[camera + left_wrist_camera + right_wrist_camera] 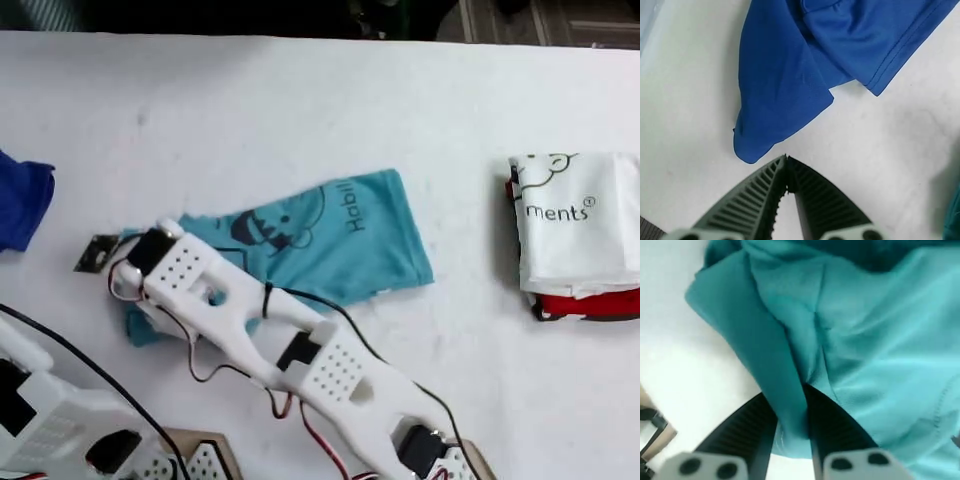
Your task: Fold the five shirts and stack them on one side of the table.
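A teal shirt lies partly folded near the middle of the white table. My right gripper is shut on a fold of the teal shirt at its left end, where the arm stretches across from the front. A blue shirt lies bunched at the table's left edge. My left gripper hovers shut and empty just short of the blue shirt. At the right edge a folded white shirt tops a stack with a red shirt under it.
The left arm's white base sits at the front left corner with black cables. Bare table spreads across the back and between the teal shirt and the stack. A small wooden mount sits at the front edge.
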